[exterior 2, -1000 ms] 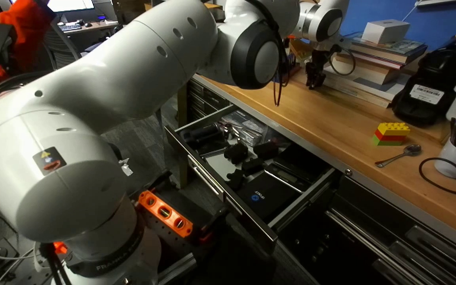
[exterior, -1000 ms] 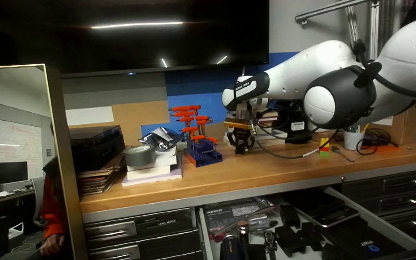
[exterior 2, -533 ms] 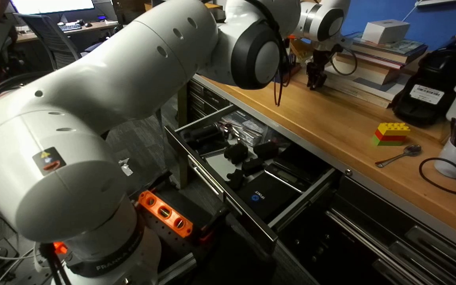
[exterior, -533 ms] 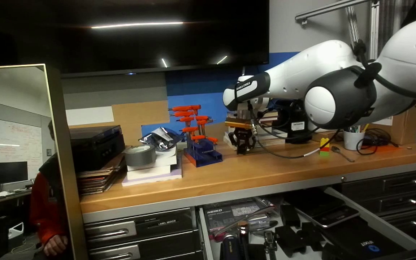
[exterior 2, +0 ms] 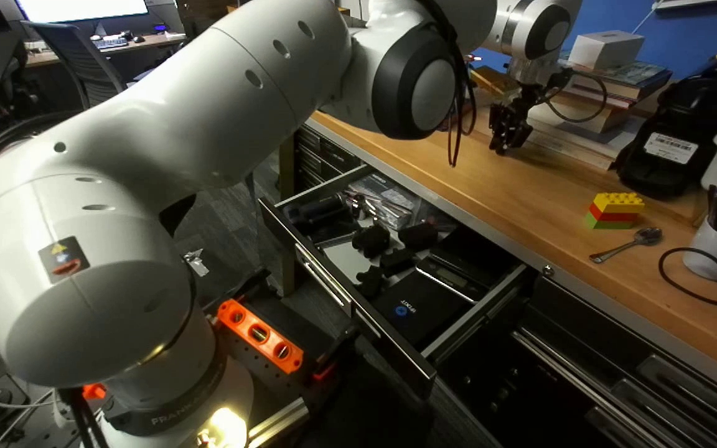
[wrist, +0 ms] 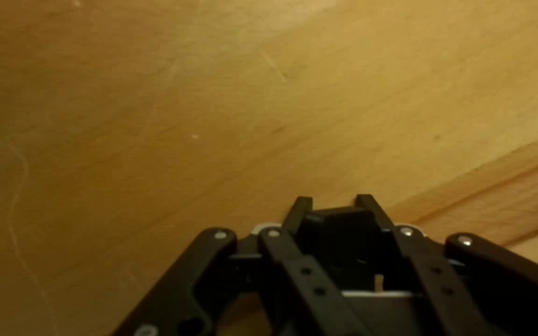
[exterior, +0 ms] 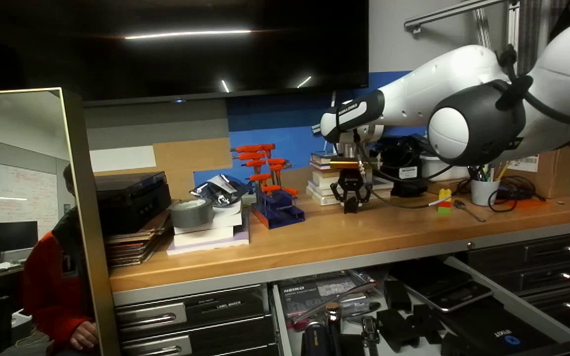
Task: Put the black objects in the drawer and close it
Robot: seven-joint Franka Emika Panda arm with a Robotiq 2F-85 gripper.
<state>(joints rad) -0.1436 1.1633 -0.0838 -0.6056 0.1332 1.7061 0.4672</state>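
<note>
One gripper [exterior: 351, 203] hangs low over the wooden workbench [exterior: 314, 232], its two fingers [wrist: 299, 211] closed on one black object [wrist: 336, 233], which sits between them in the wrist view; I cannot tell whether it touches the wood. In both exterior views one drawer [exterior 2: 478, 311] stands pulled out below the near edge of the bench. In it lie four small black blocky pieces [exterior 2: 371, 241], near one another, with one flat black case [exterior 2: 424, 315] bearing a blue mark [exterior 2: 401, 310] beside them and one flat device [exterior 2: 452, 275] with a silver edge on the case's far side. On the bench in an exterior view, one stack of books [exterior: 320, 179] rises just behind the gripper, and one tool rack [exterior: 282, 210] stands to the left, its red handles [exterior: 260, 177] too crowded to count surely. Farther left, one roll of tape [exterior: 192, 215] rests on a white pile [exterior: 203, 239]. To the right, well apart from the gripper, come one toy brick stack [exterior: 444, 201] in yellow, red and green, one spoon [exterior: 470, 210] and one white cup [exterior: 484, 193] holding pens [exterior: 487, 176].
</note>
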